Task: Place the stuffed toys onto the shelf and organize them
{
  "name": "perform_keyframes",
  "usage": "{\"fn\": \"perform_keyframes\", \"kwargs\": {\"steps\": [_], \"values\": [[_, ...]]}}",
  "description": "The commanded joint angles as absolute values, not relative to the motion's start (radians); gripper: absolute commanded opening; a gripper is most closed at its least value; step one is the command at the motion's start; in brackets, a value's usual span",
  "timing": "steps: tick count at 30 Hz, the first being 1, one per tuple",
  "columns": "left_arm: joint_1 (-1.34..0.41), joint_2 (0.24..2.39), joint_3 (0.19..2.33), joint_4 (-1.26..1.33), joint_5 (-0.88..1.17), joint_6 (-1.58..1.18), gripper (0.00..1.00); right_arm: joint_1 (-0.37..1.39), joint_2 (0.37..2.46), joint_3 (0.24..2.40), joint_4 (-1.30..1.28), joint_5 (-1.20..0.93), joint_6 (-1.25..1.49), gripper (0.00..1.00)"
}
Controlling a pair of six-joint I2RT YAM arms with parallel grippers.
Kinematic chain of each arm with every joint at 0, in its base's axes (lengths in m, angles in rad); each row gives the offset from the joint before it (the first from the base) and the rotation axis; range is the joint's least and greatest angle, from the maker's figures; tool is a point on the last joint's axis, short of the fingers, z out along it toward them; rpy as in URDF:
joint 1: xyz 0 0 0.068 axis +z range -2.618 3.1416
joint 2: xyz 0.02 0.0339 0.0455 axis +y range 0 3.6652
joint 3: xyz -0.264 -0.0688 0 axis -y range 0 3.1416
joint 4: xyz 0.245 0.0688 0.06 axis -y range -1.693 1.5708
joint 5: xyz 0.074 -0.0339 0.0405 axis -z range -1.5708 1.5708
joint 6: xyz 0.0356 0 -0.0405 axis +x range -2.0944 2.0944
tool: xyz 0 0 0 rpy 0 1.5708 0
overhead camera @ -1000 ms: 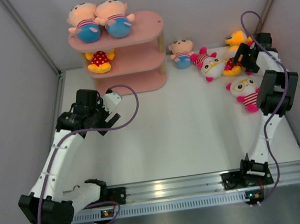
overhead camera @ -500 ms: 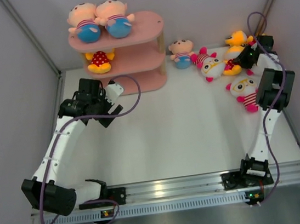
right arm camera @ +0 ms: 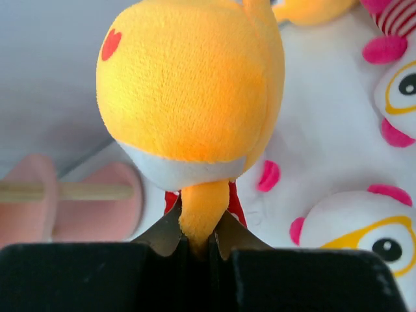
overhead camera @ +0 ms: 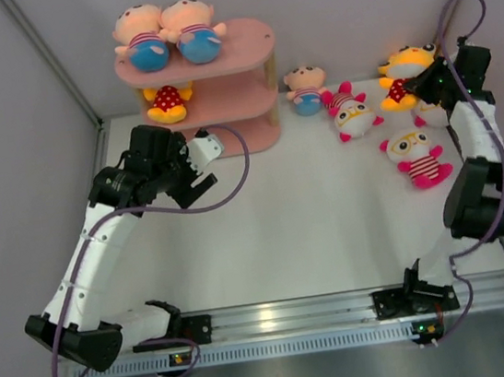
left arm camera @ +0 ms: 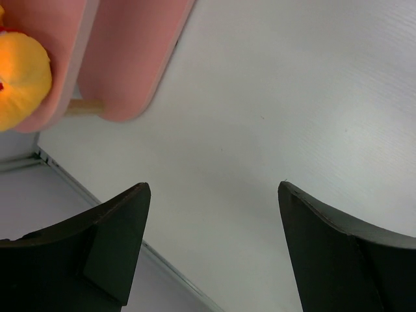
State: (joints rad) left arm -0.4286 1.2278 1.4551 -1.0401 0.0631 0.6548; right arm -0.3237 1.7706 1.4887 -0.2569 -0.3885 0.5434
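Observation:
The pink shelf (overhead camera: 232,53) stands at the back left, with two peach-headed stuffed toys (overhead camera: 144,37) (overhead camera: 194,27) on its top board and a yellow red-dotted one (overhead camera: 166,102) on the middle tier. My right gripper (overhead camera: 430,82) (right arm camera: 203,227) is shut on a limb of a yellow toy (overhead camera: 404,69) (right arm camera: 195,84), which hangs raised at the back right. On the table lie a peach doll (overhead camera: 304,87) and white pink-tufted toys (overhead camera: 351,112) (overhead camera: 420,157). My left gripper (overhead camera: 204,162) (left arm camera: 214,188) is open and empty in front of the shelf (left arm camera: 130,58).
Another white toy (overhead camera: 431,115) lies partly hidden behind the right arm. The enclosure's grey walls stand close on the left, back and right. The right wrist view shows white toys (right arm camera: 364,227) under the held one and the shelf (right arm camera: 97,195) far off.
My right gripper has shut on the yellow toy and lifted it up and back. The left arm has swung right along the shelf front, its jaws narrowing a little.

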Motion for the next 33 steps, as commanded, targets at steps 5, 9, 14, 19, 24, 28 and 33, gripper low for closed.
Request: {"fn": "perform_keyframes", "kwargs": {"steps": [5,9,14,19,24,28,33], "values": [[-0.451,1.152,1.529,-1.039,0.291,0.819,0.98,-0.032,1.271,1.237,-0.128,-0.249,0.59,0.0],[-0.463,1.097,1.497,-1.037,0.409,0.906,0.98,0.257,1.152,1.001,0.148,-0.14,0.825,0.0],[-0.509,1.066,1.479,-0.999,0.338,0.969,0.98,0.652,1.205,0.986,0.271,0.081,0.968,0.0],[-0.517,1.039,1.462,-1.0,0.354,1.018,0.96,0.813,1.357,1.084,0.337,0.089,1.055,0.0],[-0.525,0.989,1.365,-1.0,0.361,1.063,0.93,0.859,1.469,1.153,0.411,0.049,1.15,0.0],[-0.528,0.98,1.338,-0.999,0.35,1.078,0.92,0.896,1.512,1.206,0.411,0.026,1.149,0.0],[-0.526,0.982,1.358,-0.999,0.35,1.098,0.92,0.92,1.531,1.215,0.408,0.025,1.155,0.0]]}}
